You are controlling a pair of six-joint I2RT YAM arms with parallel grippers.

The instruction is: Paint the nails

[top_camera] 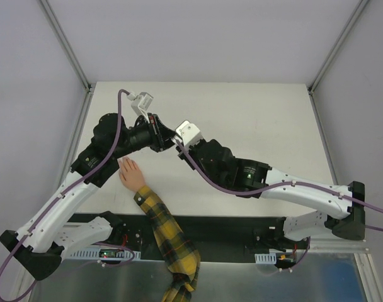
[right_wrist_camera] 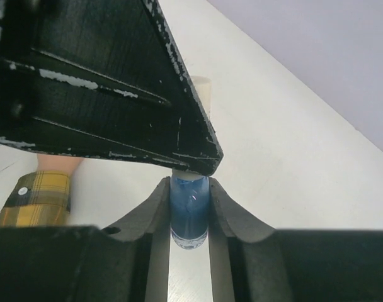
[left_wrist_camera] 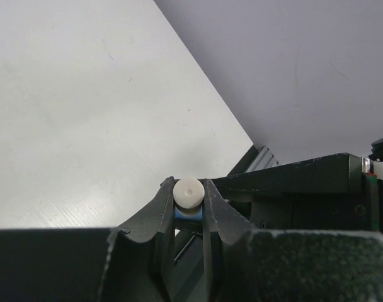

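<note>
A small peach hand (top_camera: 130, 173) with a yellow-and-black plaid sleeve (top_camera: 166, 233) lies palm down on the table, left of centre; its nails are too small to make out. My two grippers meet above the table, just beyond the hand. My right gripper (top_camera: 180, 145) (right_wrist_camera: 189, 201) is shut on a small bottle of blue polish (right_wrist_camera: 189, 214). My left gripper (top_camera: 167, 139) (left_wrist_camera: 189, 195) is shut on the bottle's white cap (left_wrist_camera: 189, 190), with the blue bottle (left_wrist_camera: 188, 214) just behind it. The hand's wrist (right_wrist_camera: 53, 165) and cuff (right_wrist_camera: 37, 198) show at the left of the right wrist view.
The white table (top_camera: 254, 119) is walled by grey panels with metal rails at the left (top_camera: 65, 44) and right (top_camera: 336, 50). A black strip (top_camera: 223, 229) runs along the near edge by the arm bases.
</note>
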